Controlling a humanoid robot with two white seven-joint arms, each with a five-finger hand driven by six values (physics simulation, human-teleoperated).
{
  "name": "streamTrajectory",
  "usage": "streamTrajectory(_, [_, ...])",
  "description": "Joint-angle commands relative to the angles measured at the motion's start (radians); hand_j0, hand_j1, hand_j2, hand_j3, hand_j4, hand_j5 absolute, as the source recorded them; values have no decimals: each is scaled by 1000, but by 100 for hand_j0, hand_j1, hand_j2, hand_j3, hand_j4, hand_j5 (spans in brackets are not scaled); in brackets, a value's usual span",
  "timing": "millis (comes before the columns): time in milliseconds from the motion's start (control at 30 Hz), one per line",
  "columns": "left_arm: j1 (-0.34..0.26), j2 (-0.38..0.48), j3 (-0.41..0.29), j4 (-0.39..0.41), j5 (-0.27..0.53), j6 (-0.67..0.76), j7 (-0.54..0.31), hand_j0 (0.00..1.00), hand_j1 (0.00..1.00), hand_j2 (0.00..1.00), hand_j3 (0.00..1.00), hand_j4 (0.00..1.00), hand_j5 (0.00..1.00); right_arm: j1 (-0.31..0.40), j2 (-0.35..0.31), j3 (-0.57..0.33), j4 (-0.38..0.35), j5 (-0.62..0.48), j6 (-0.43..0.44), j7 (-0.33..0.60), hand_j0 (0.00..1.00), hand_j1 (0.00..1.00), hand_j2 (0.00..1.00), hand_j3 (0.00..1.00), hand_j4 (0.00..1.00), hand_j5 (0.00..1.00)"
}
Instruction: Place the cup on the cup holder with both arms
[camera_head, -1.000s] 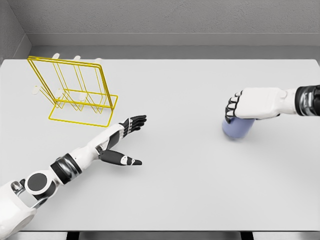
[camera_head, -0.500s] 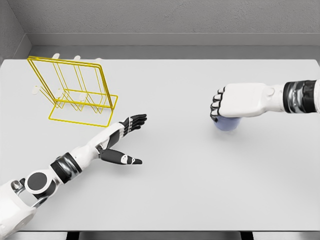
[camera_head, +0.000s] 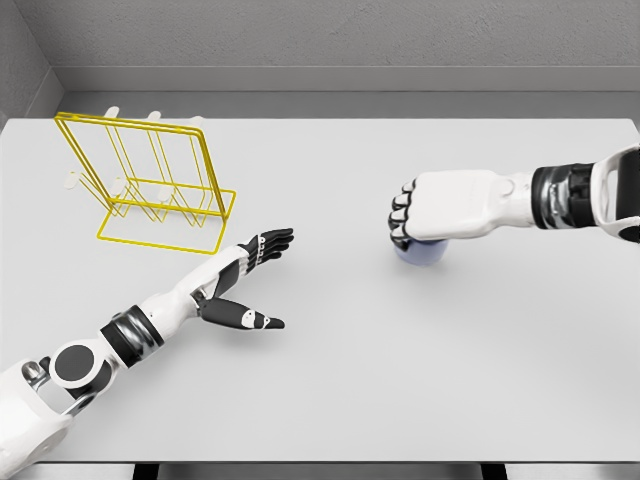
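A pale blue cup shows only as a sliver under my right hand, which is curled around it from above, over the table right of centre. The yellow wire cup holder with white pegs stands at the far left of the table. My left hand lies low over the table in front of the holder's right corner, fingers stretched out and thumb spread, holding nothing. About a hand's width of table separates the two hands.
The grey table ends at a back wall and a left side wall close behind the holder. Its front edge runs along the bottom of the view.
My right hand has carried the cup steadily leftward, toward the table's centre, and less of the cup shows beneath it. The left arm has not moved.
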Motion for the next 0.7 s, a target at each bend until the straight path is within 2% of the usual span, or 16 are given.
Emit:
streamTrajectory(0, [0,0,0,0,1,0,0,100,100,100,100,100,100,0,17,0,0,-3,2,-1,50,50,50,50,50,50])
streamTrajectory(667, [2,2,3,0,1,0,0,100,100,100,100,100,100,6,139,24,0,-17,2,-1,50,50,50,50,50,50])
